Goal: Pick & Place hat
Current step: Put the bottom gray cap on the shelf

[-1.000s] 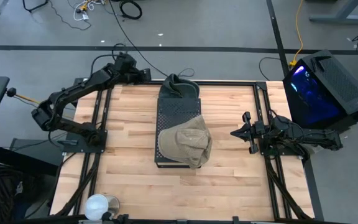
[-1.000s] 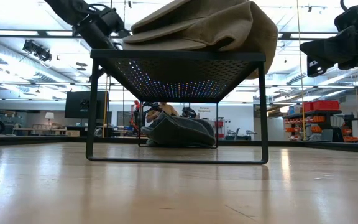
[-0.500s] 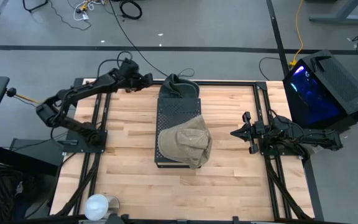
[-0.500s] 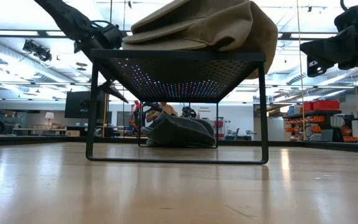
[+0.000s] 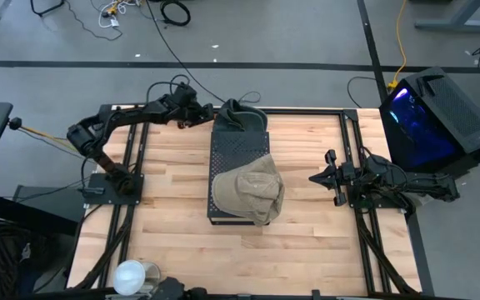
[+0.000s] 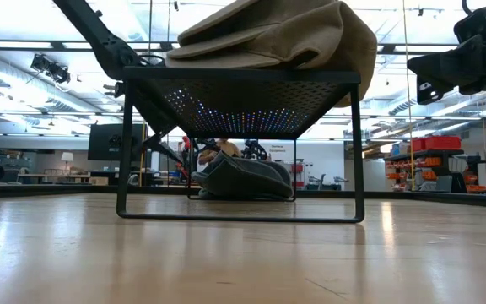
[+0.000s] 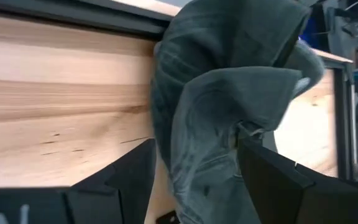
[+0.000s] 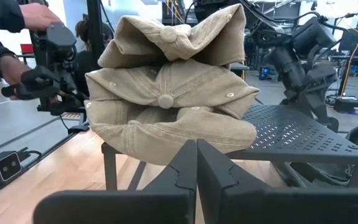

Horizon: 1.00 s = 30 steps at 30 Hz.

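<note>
A dark grey hat [image 5: 238, 115] lies crumpled on the wooden table at the far end of the black perforated stand [image 5: 238, 154]; the low view shows the hat [image 6: 245, 177] beyond the stand's legs. A tan hat [image 5: 250, 192] rests on the stand's near end, drooping over its edge. My left gripper [image 7: 196, 142] is open, slanting down at the grey hat. My right gripper [image 8: 196, 168] is shut and level at the table's right edge, pointing at the tan hat [image 8: 169, 93]. My left gripper has its fingers [image 7: 129, 177] above and to the left of the grey hat, coming from the table's left and slanting down. I cannot tell whether they touch the cloth.
A black case with blue light [image 5: 430, 117] stands beyond the table's right edge. A white round object [image 5: 132, 275] sits at the near left corner. Black frame rails [image 5: 352, 150] border the table. A person's hands [image 8: 23, 68] hold a device beyond the table.
My left gripper has come down and moved toward the table's right, closer to the grey hat at the far end of the stand. Both hats and my right arm have kept still.
</note>
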Each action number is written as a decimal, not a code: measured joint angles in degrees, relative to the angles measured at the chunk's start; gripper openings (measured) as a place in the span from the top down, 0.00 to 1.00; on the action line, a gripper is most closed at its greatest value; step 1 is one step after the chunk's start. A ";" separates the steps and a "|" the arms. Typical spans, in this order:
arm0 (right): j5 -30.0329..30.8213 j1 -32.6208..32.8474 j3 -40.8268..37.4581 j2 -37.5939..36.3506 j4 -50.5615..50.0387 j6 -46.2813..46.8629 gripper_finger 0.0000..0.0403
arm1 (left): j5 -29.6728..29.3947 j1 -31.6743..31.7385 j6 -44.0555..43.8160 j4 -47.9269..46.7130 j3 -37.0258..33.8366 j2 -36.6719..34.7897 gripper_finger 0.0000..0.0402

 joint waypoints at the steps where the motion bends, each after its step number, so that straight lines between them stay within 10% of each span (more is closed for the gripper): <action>1: 0.01 0.00 0.00 0.00 -0.02 0.02 0.98 | -0.13 0.00 -0.02 0.01 0.02 0.41 0.42; 30: 0.01 -0.02 0.01 0.00 -0.02 0.01 0.98 | -0.02 -0.42 1.55 5.94 0.07 9.42 0.46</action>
